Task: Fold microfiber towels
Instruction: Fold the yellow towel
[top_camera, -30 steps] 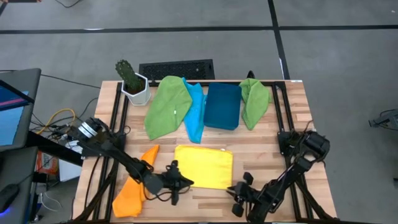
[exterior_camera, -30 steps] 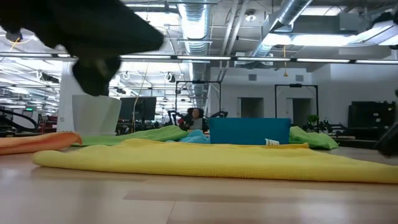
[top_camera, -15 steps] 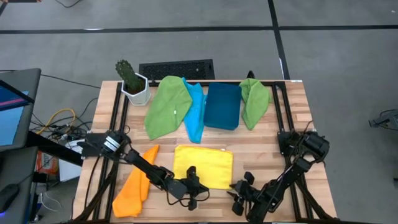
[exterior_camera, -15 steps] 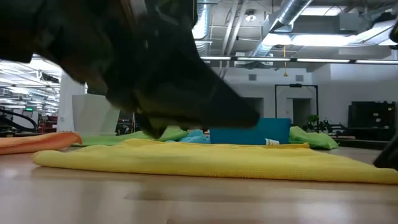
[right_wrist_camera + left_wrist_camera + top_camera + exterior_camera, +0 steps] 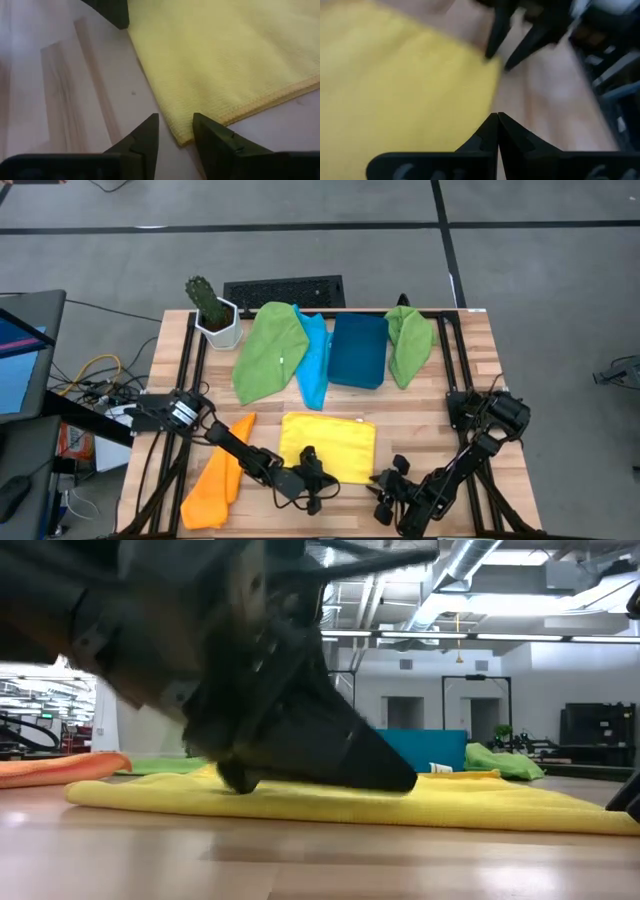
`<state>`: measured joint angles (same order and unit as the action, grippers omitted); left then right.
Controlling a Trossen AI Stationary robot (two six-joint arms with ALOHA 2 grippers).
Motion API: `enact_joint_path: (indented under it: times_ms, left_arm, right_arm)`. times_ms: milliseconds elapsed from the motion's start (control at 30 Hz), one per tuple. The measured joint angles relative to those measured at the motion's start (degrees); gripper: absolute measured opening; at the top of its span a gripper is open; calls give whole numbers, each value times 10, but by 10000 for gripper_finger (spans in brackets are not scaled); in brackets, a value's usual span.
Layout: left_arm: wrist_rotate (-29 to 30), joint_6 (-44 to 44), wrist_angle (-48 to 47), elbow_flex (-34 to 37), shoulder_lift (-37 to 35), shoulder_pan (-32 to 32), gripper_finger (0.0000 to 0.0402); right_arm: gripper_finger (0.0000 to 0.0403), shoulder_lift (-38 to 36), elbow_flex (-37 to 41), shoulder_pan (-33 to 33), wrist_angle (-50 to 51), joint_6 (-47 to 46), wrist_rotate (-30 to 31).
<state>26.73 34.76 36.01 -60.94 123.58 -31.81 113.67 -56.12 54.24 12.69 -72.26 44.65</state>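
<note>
Wooden planks make up the table (image 5: 470, 370), seen whole only from the high view, with grey floor around it. At lower centre of that picture lies the folded yellow towel (image 5: 330, 445). The orange towel (image 5: 215, 480) sits at lower left, while two green towels (image 5: 270, 350) (image 5: 408, 342) and a light blue towel (image 5: 315, 360) flank the dark blue bin (image 5: 358, 350) in the upper middle. A potted cactus (image 5: 210, 310) and a keyboard (image 5: 285, 292) stand along the table's upper edge.

From above, the left gripper (image 5: 312, 480) rests at the yellow towel's lower left edge, and the right gripper (image 5: 388, 480) sits just off its lower right corner. How the fingers stand cannot be read there.

Wrist cameras settle that. Its own view shows the left gripper (image 5: 497, 122) with fingertips pressed together, nothing between them, poised over the yellow towel's (image 5: 395, 85) edge beside bare wood. In the right wrist view the right gripper (image 5: 176, 131) has its fingers narrowly parted, straddling the yellow towel's (image 5: 225, 55) corner without closing on it.

At table height, the low view is filled by the left gripper (image 5: 300, 755) bearing down onto the yellow towel (image 5: 470, 808), with the orange towel (image 5: 50, 768) at far left and a hall with ceiling ducts behind.
</note>
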Motion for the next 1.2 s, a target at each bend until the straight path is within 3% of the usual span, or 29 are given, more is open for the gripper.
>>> enact_joint_path:
  times_ms: [267, 667, 800, 967, 1200]
  left_arm:
    - [15, -37, -120, -59, -1, 0, 0]
    - [3, -46, -136, -62, 13, 10, 0]
    - [-6, -41, -156, -62, 13, 10, 0]
    - [-6, -41, -161, -62, 13, 10, 0]
    - [-7, -41, -162, -62, 13, 9, 0]
  right_arm:
    - [143, -1, 0, -7, 1, 34, -9]
    - [142, -1, 0, -15, 2, 38, -14]
    - [110, -2, 0, -19, 3, 35, -27]
    - [21, -6, -8, -25, 8, 40, -43]
    - [30, -4, -63, -44, 13, 113, -57]
